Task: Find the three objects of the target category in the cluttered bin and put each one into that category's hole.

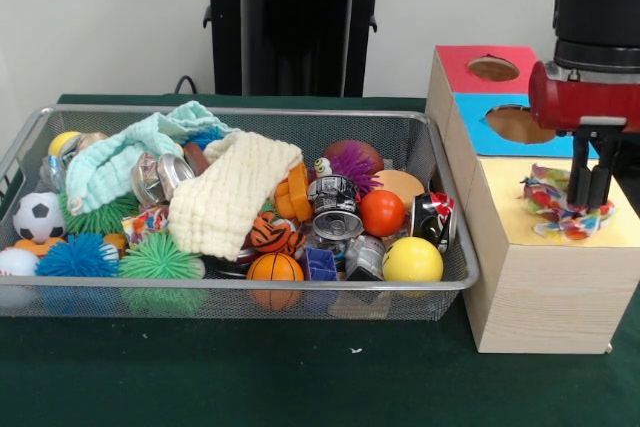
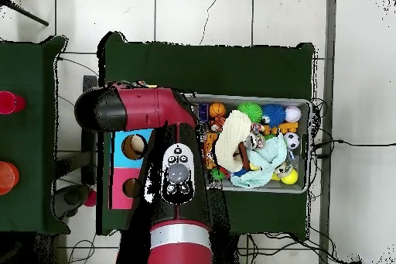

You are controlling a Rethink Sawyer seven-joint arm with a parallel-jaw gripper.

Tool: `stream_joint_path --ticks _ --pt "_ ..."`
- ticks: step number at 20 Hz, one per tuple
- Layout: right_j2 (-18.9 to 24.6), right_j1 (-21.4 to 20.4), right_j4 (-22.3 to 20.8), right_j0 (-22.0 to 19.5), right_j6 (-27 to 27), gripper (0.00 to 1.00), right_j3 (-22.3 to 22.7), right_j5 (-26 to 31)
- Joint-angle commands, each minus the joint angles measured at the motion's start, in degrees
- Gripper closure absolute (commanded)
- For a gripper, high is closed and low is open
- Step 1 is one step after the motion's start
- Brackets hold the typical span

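Observation:
A many-coloured cloth (image 1: 560, 209) lies on the yellow top (image 1: 620, 235) of the wooden box (image 1: 540, 297) at the right, covering the spot where that section's hole would be. My gripper (image 1: 590, 199) comes straight down onto it, its fingers close together and shut on the cloth's middle. In the overhead view the red arm (image 2: 178, 176) hides the gripper, the cloth and the yellow section. The wire bin (image 1: 100, 297) at the left is full of mixed objects.
The box also has a blue section with a hole (image 1: 520, 123) and a red section with a hole (image 1: 493, 68). The bin holds a cream cloth (image 1: 235, 192), a mint cloth (image 1: 130, 152), crushed cans (image 1: 337, 209), a yellow ball (image 1: 412, 259), a soccer ball (image 1: 38, 215) and spiky balls (image 1: 158, 257).

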Motion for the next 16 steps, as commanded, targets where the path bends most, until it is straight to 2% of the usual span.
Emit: stream_joint_path --ticks 1,16 --pt "3.0 4.5 -0.5 -0.1 4.1 1.0 4.4 8.0" --pt "2.4 5.2 -0.6 0.2 4.9 1.0 3.7 10.4"
